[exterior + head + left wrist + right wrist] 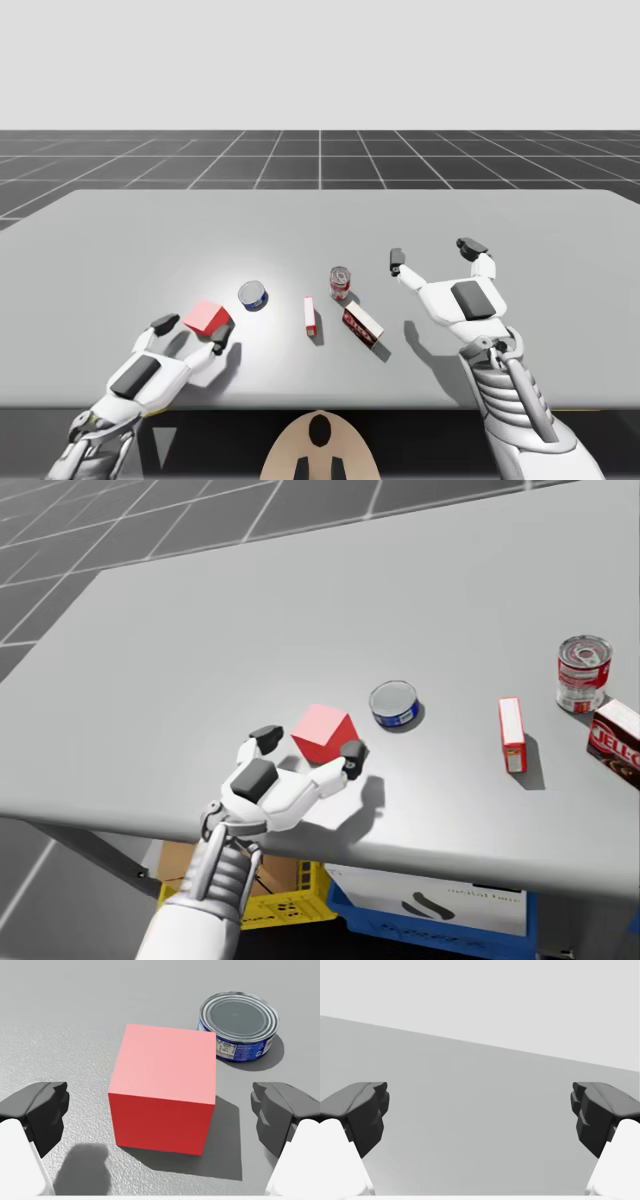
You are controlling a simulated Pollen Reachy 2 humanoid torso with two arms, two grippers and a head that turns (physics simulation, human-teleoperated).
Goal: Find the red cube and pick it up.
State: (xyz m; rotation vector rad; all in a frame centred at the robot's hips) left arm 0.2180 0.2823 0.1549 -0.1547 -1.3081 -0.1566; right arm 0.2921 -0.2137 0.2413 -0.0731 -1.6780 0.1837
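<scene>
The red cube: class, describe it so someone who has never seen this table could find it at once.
On the grey table, look near the front edge at the left, between the open fingers of my left gripper. The red cube sits there, beside a flat blue can; it alone is a plain, unprinted block.

Print noted, head view.
- Dark red box: large white letters on its side face, partly cut by the frame edge.
- Red-and-white can: label print too small to make out.
- White box under the desk: faint grey line of text above a dark curved mark, unreadable.

Left wrist view.
- Blue can: white panel of fine print on the label, illegible.
</scene>
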